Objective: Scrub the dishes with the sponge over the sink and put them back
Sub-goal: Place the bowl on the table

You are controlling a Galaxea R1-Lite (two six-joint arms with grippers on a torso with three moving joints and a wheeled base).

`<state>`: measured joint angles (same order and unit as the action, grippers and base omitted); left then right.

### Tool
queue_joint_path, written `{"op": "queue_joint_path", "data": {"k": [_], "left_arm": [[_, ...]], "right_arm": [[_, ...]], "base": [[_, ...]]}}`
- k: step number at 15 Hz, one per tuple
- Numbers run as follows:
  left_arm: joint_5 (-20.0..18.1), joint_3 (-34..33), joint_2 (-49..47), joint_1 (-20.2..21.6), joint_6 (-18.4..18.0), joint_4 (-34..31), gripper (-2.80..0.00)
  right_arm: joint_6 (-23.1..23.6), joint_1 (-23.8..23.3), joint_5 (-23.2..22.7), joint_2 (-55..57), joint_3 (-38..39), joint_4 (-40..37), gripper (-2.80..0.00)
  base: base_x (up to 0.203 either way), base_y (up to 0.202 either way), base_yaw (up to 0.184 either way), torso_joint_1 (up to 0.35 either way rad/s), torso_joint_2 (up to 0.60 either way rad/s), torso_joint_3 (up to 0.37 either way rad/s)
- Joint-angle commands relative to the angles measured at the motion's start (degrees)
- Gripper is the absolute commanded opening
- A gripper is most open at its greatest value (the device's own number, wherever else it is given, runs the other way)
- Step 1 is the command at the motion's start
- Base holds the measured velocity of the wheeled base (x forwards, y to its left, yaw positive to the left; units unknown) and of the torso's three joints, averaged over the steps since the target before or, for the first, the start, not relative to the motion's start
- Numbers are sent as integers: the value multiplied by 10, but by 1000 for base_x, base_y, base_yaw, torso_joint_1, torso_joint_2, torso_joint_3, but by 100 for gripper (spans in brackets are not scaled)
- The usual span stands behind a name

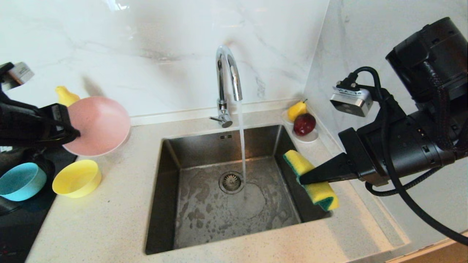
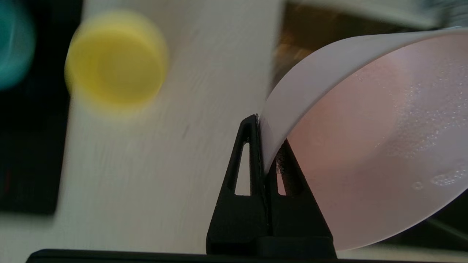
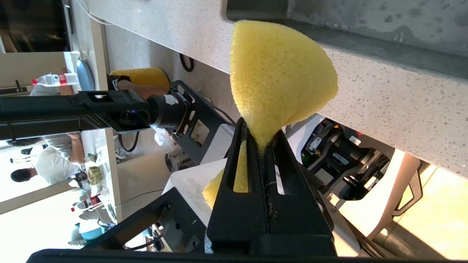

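My left gripper (image 1: 75, 133) is shut on the rim of the pale pink bowl (image 1: 100, 124), holding it tilted in the air above the counter left of the sink (image 1: 175, 146). Seen from the left wrist, both fingers pinch the pink bowl (image 2: 365, 146) at its edge, the left gripper (image 2: 264, 146) closed tight. The yellow bowl (image 1: 76, 178) and light blue bowl (image 1: 21, 181) sit on the left. At the sink's right edge my right gripper (image 1: 302, 179) is shut on the yellow sponge (image 1: 310, 180) with its green layer. The sponge (image 3: 278, 76) bulges out past the right gripper (image 3: 261, 140).
Water runs from the chrome tap (image 1: 226, 84) into the basin near the drain (image 1: 231, 181). A white saucer (image 1: 310, 138) with a pear and a red apple stands at the back right corner. A black hob (image 1: 22, 219) lies at the far left.
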<state>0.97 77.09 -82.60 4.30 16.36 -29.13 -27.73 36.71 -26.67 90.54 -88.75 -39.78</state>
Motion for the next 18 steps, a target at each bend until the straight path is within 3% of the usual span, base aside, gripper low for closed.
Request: {"op": "queue_joint_path", "data": {"k": [1,5,7,10,13,16,18], "left_arm": [[-7,-10,1,76,59,-44,-280],[-5,-104,-5,138,125,-42,-280],[-6,-163,-19,172,135,-5,-280],[-5,-240,-50,220,142,100,-280],[-10,-275,-72,256,144,115,-280],[-72,-277,-103,286,156,116,-280],[-82,-279,-120,300,157,116,-280]], "right_arm": [[-1,-1,-1,1,2,-2,-280],[-1,-3,-2,6,2,-2,-280],[-1,-4,-1,8,2,-2,-280],[-1,-4,-2,13,2,-2,-280],[-1,-4,-2,15,2,-2,-280],[-1,-4,-2,16,2,-2,-280],[-1,-4,-2,15,2,-2,-280]], "base": [[0,0,0,0,0,0],[0,0,0,0,0,0],[0,0,0,0,0,0],[0,0,0,0,0,0],[0,0,0,0,0,0],[0,0,0,0,0,0],[0,0,0,0,0,0]]}}
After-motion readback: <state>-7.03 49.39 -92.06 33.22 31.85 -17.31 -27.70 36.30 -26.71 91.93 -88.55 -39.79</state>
